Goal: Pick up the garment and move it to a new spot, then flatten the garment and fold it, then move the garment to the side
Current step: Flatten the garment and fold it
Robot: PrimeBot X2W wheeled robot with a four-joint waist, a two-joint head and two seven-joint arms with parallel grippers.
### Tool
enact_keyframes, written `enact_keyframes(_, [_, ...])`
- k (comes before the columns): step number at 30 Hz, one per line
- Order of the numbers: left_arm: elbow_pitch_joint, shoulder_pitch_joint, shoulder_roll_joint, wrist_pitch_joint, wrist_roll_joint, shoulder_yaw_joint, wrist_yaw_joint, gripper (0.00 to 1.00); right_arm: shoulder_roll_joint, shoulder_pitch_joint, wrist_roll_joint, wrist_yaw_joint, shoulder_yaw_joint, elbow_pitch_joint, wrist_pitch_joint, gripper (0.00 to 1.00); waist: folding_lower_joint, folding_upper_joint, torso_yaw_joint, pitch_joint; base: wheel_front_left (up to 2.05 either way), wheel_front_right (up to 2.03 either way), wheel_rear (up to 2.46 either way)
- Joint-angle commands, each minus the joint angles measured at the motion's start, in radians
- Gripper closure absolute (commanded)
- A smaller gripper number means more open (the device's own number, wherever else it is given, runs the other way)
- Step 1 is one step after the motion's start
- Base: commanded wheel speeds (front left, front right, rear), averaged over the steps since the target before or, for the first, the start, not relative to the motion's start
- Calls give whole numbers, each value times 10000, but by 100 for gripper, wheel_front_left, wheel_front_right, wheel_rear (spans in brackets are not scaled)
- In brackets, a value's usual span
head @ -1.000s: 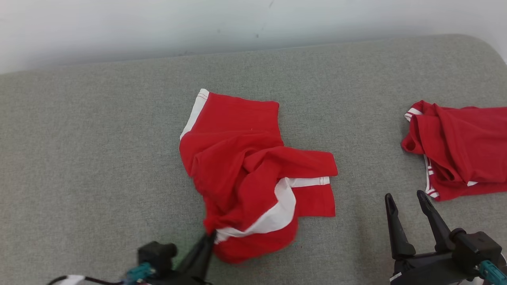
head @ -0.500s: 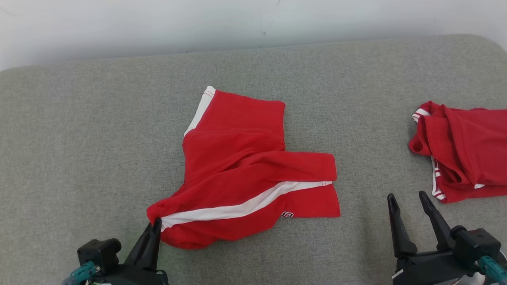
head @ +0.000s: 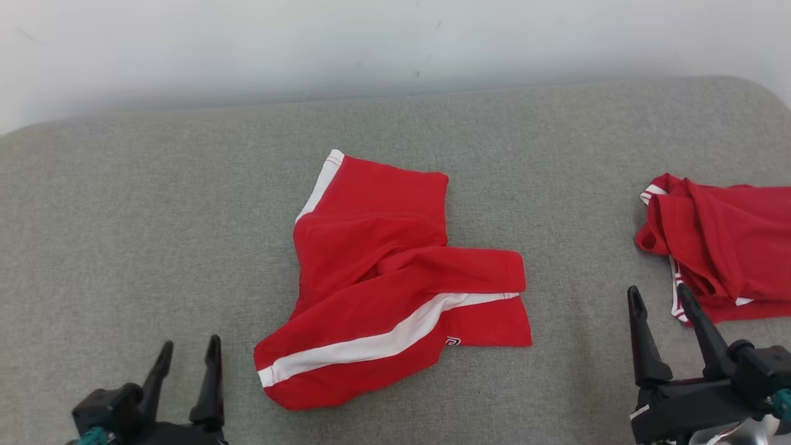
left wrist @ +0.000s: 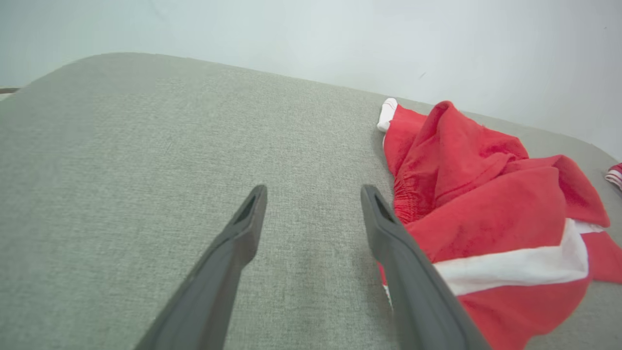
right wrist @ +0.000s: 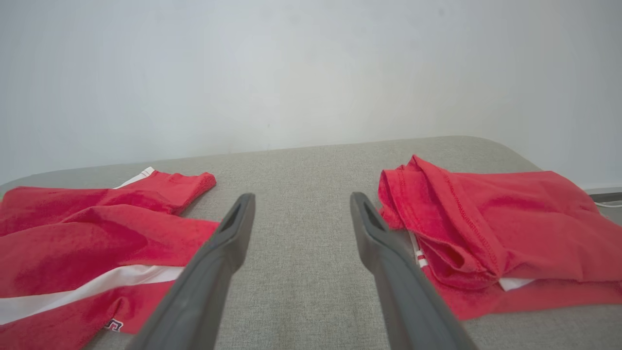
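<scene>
The garment [head: 395, 278], red shorts with a white side stripe, lies crumpled on the grey padded surface [head: 154, 235] near the middle. My left gripper [head: 188, 352] stands open at the lower left, a short way left of the garment's near corner, holding nothing. In the left wrist view the garment [left wrist: 491, 204] lies just right of that gripper [left wrist: 313, 194]. My right gripper [head: 658, 296] is open at the lower right, between the two red cloths. The right wrist view shows the garment [right wrist: 87, 228] to the left of that gripper [right wrist: 301, 204].
A second red garment [head: 723, 247] with white trim lies bunched at the right edge, close to my right gripper; in the right wrist view this second garment [right wrist: 491, 223] is at the right. A pale wall [head: 371, 43] runs behind the surface. Bare grey surface spreads to the left.
My left gripper pulled the garment's corner leftward, spreading the white stripe out, then opened, let go and drew back to the left. The head camera tilted slightly. The right gripper stayed open.
</scene>
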Motion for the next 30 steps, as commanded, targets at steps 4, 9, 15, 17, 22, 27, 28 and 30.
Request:
enact_keyframes(4, [-476,93,143,-649,369,270,318,0,-107,-144,-36,-10,-91,-82,-28,0,1,-1,201,-290,0,0,0])
enact_keyframes(9, [-1085,2,72,-1381,776,553,528,0,-193,-255,-100,-8,103,-141,83,0,1,-1,325,-589,0,0,0])
enact_keyframes(15, [-1281,467,45,-1564,1175,455,414,0,-269,-11,-135,-8,844,-193,367,0,1,-1,386,-941,0,0,0])
enact_keyframes(17, [-1254,634,64,-1574,1313,317,438,0,-279,104,-110,-8,1061,-158,451,0,1,-1,391,-1049,0,0,0])
enact_keyframes(22, [-1195,1058,101,-1410,1612,-67,558,0,-232,528,-88,-8,1370,-128,647,0,1,-1,406,-1247,0,0,0])
enact_keyframes(27, [-1153,1296,108,-1259,1744,-320,599,0,-214,914,-140,-8,1423,-238,785,0,1,-1,442,-1316,0,0,0])
enact_keyframes(28, [-1162,1303,111,-1219,1772,-361,637,0,-203,952,-154,-10,1407,-266,818,0,1,-1,446,-1317,0,0,0])
enact_keyframes(30, [-1211,1286,94,-1145,1771,-402,660,0,-182,1004,-154,-8,1361,-327,855,0,1,-1,454,-1302,0,0,0])
